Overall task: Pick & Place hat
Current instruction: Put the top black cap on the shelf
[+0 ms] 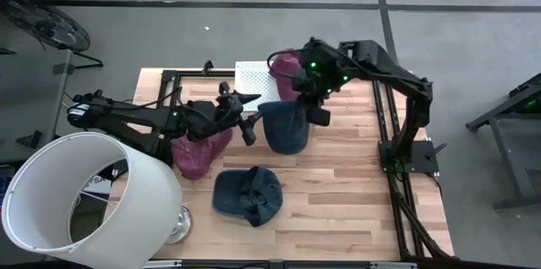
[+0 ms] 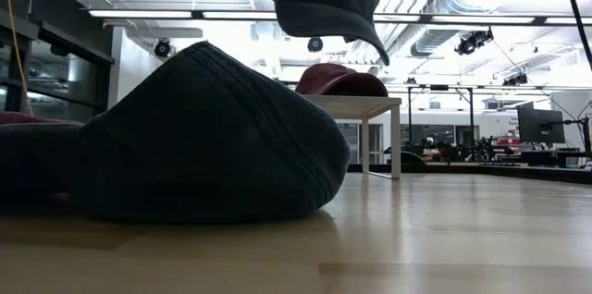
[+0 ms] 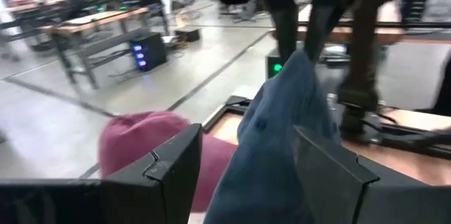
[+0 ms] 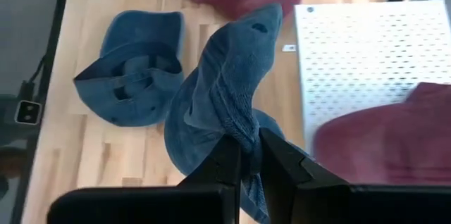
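Note:
A dark blue hat [image 1: 286, 127] hangs from my right gripper [image 1: 314, 104], which is shut on it above the table's middle; the low view shows this hat [image 2: 328, 3] lifted clear. My left gripper [image 1: 249, 117] is open just left of it; in the left wrist view the hat [image 3: 275, 139] shows between the open fingers, and I cannot tell if they touch it. A second blue hat [image 1: 247, 194] lies on the table near the front. One maroon hat [image 1: 286, 70] sits on a white perforated stand [image 1: 254, 79]. Another maroon hat [image 1: 199, 152] lies under the left arm. My right gripper [image 4: 250, 157] pinches a bunched fold of the blue hat's crown fabric [image 4: 243, 129] between its two fingers, coming from above and pointing down. The hat hangs below the fingers, lifted clear of the table, its brim [image 2: 370, 40] drooping to one side.
A large white lampshade [image 1: 80, 193] on a metal base [image 1: 177, 225] fills the table's near left corner. The white stand [image 2: 356, 102] rises on legs at the far edge. Bare wood [image 1: 355, 193] lies at the near right. Black frame rails [image 1: 397, 176] run along the right side.

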